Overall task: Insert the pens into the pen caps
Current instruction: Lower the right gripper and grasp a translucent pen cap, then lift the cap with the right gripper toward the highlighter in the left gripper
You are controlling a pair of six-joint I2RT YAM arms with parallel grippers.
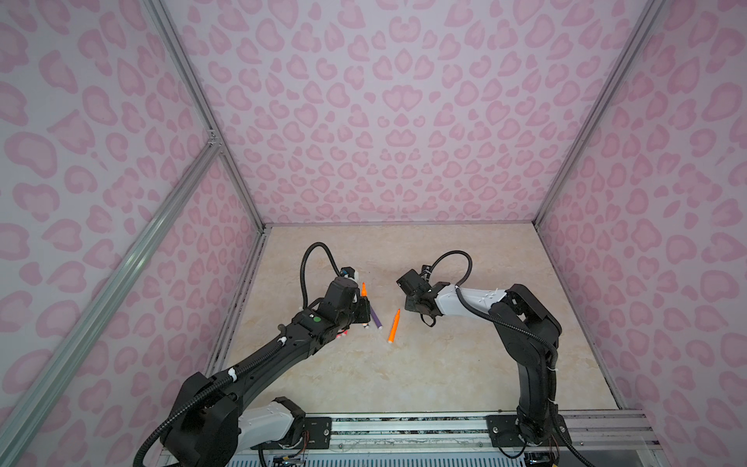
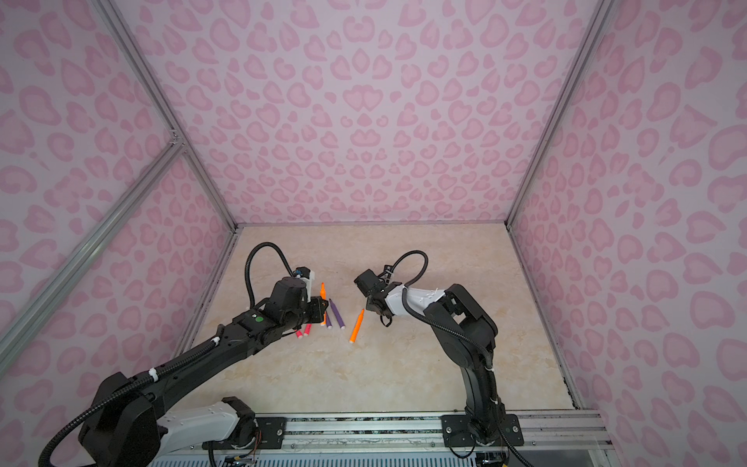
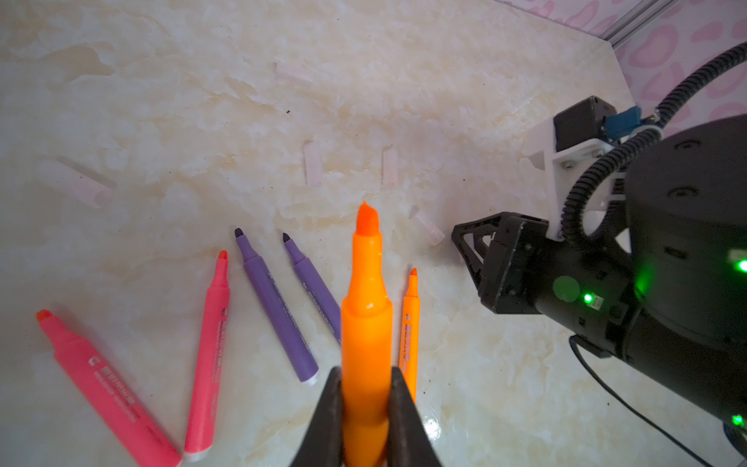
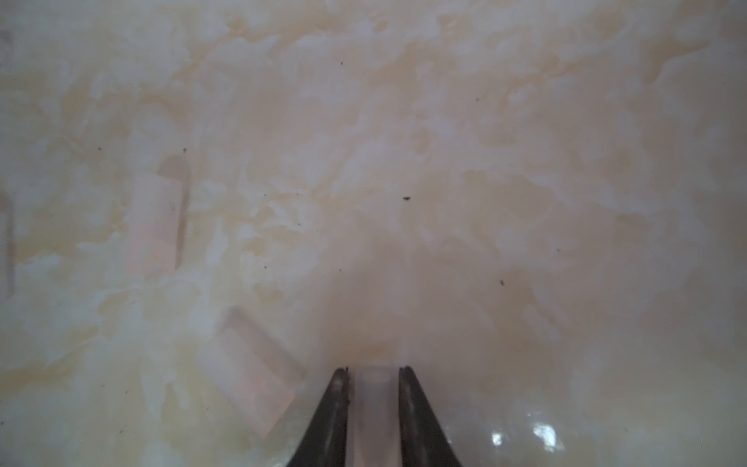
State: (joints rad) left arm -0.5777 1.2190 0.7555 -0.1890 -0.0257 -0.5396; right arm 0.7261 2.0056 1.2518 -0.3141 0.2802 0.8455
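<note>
- Clamps the orange pen in the left end effector, tip pointing forward, above the other pens lying flat on the table.
- Pinches a clear cap between the fingers of the right end effector, low over the table; cannot tell whether lifted off it.
- Keeps the two end effectors apart in both top views, so judged to be at the pick-up stage, with capping not yet begun.
- Raise the cap clear, turn its open mouth toward the tip, and set both on one line.
- Push straight and gently; probably skids off the rim if tilted.
- Steer clear of the loose caps beyond the pen tips.
- Carries print along the barrels, as on the pink pen, but too blurred to read.
</note>
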